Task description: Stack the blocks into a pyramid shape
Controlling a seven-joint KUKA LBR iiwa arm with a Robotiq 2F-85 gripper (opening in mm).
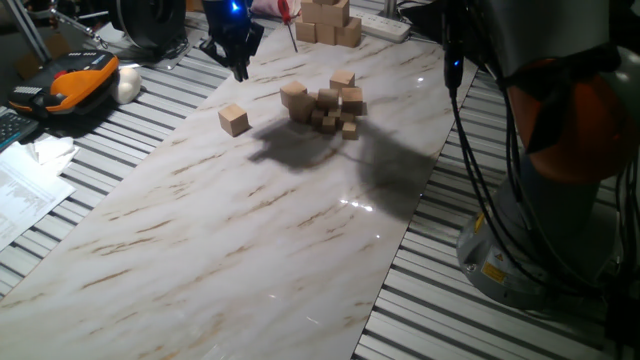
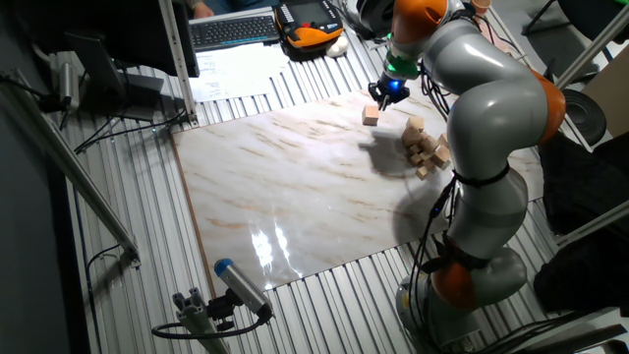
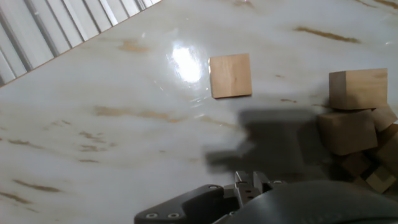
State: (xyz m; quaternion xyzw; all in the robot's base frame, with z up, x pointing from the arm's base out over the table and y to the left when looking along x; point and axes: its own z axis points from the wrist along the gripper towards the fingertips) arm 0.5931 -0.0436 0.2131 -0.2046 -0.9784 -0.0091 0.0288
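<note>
Wooden cube [image 1: 234, 120] sits alone on your marble tabletop [image 1: 200, 230].
Your gripper [image 1: 238, 62] hovers above and just behind it, grasping nothing; its jaws are shut. Remaining cubes [image 1: 325, 104] cluster nearby.

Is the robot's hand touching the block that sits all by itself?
Apart. In one fixed view the end effector hangs above and behind the lone block, with bare table visible between them.
</note>
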